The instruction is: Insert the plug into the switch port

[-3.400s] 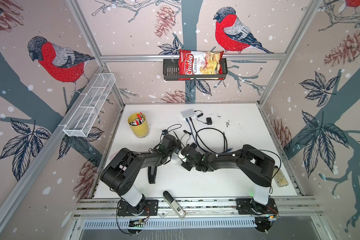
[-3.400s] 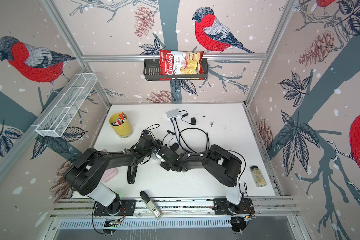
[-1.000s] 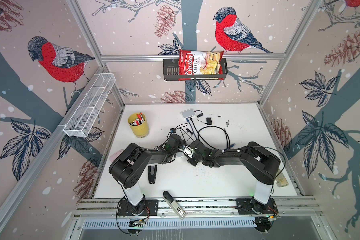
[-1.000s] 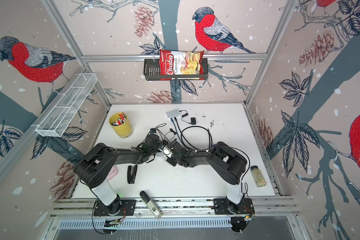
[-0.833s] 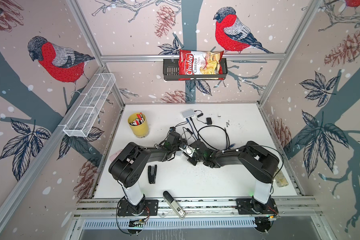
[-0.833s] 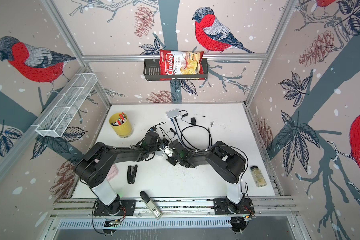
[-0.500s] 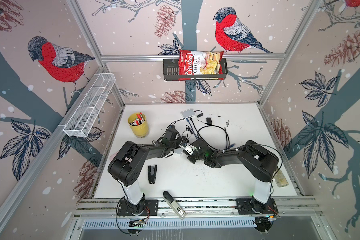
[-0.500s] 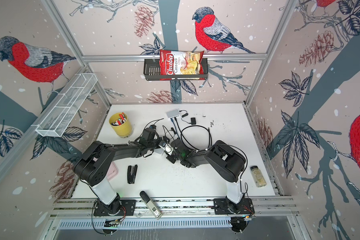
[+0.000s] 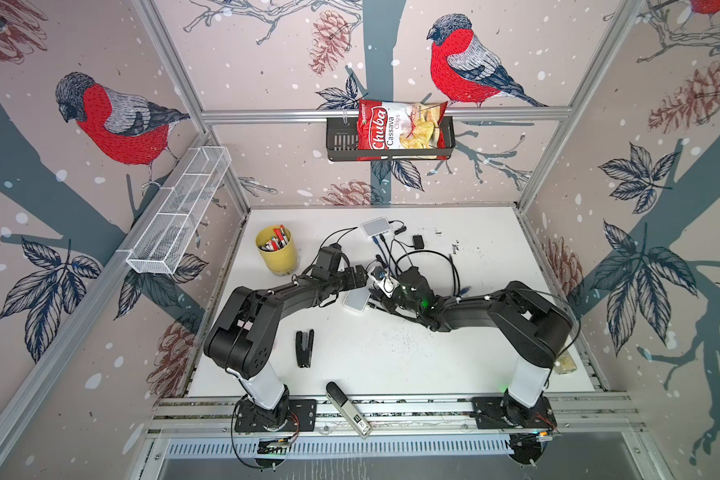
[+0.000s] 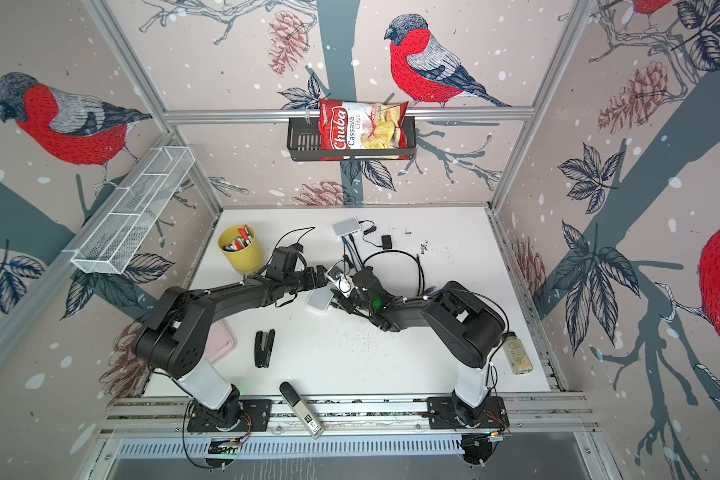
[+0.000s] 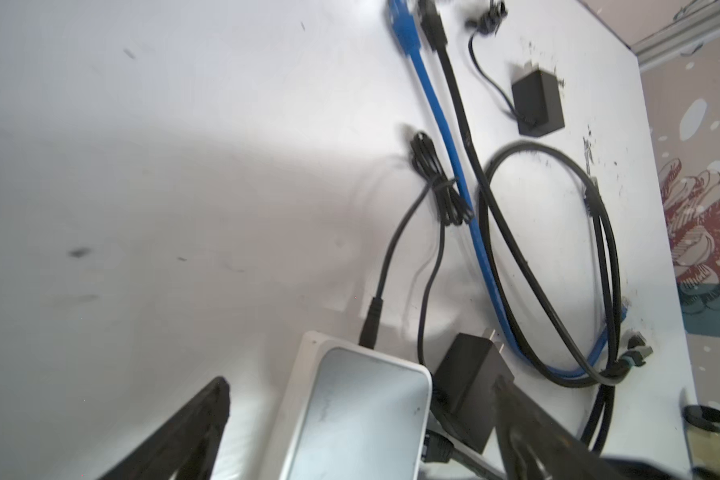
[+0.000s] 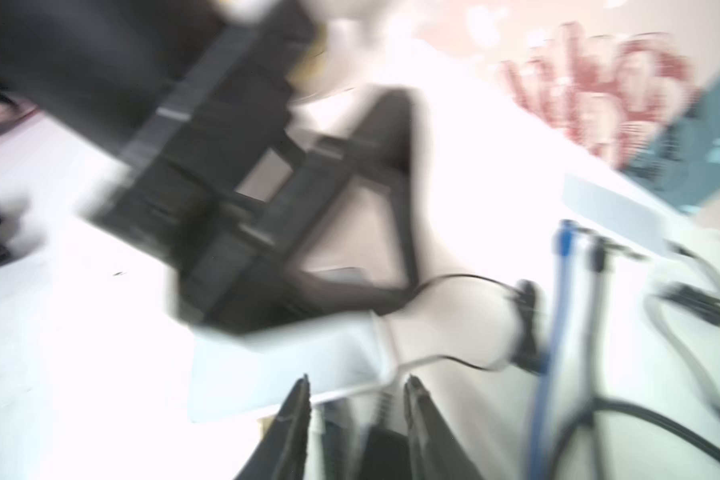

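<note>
Two grippers meet mid-bench at the white switch (image 9: 356,300). Your left gripper (image 11: 360,384) is spread wide, with its fingers straddling the switch and touching nothing I can see. Your right gripper (image 12: 358,395) is parted partway around the plug (image 12: 384,402), which meets the switch's edge. It looks clear of the plug, but that view is badly blurred, so I can't confirm seating. The switch lies flat on the bench (image 9: 391,357). Versus the oldest frames, both wrists sit further back.
</note>
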You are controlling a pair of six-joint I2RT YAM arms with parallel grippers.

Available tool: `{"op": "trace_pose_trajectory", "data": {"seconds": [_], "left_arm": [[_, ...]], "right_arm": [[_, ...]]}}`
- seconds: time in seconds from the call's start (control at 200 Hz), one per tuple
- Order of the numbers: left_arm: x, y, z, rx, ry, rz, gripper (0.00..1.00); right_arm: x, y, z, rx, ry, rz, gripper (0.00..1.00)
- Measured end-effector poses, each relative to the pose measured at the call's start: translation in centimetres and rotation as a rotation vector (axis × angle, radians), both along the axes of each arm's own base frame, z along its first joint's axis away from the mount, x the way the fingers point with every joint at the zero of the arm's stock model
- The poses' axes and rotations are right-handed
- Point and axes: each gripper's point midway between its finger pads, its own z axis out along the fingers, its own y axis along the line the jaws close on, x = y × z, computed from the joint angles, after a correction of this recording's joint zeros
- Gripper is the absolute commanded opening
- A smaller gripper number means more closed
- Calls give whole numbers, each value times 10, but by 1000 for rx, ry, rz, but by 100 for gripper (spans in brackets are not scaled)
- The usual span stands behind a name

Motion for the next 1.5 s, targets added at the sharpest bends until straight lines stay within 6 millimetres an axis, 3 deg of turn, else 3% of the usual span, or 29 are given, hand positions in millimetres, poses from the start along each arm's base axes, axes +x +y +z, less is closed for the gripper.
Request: {"op": "trace_pose_trajectory", "data": {"seconds": [0.155, 0.285, 0.305, 0.32, 0.335, 0.555, 0.715, 0.835, 0.96, 1.166, 1.351, 1.451, 1.501], "left_arm": [[12, 27, 32, 57, -114, 46, 96], [16, 56, 52, 149, -204, 112, 96], [16, 61, 54, 164, -214, 126, 96], [15, 65, 55, 175, -221, 134, 96], [14, 69, 56, 188, -228, 141, 96], [-6, 139, 53, 339, -295, 296, 96], [-17, 170, 48, 402, -351, 364, 96], [-21, 187, 42, 445, -383, 394, 96], [-21, 195, 39, 458, -441, 410, 96], [-33, 198, 21, 491, -540, 400, 96], [-23, 200, 49, 519, -690, 425, 96], [-26, 202, 45, 534, -722, 426, 96], [-28, 203, 40, 536, -722, 428, 96]], "right_arm": [[33, -43, 38, 62, -34, -146, 54], [55, -94, 51, 77, -29, -300, 67], [57, -104, 52, 76, -24, -326, 74], [59, -112, 52, 73, -23, -347, 95], [61, -119, 52, 70, -22, -367, 100], [71, -229, 42, 69, 22, -668, 99], [68, -281, 40, 71, 18, -794, 99], [60, -322, 18, 52, 43, -900, 99], [46, -339, -1, 54, 56, -940, 99], [42, -351, 5, 113, -29, -963, 99], [48, -361, 17, 183, -93, -978, 100], [49, -364, 19, 223, -130, -978, 100], [44, -365, 5, 232, -111, -980, 100]]}}
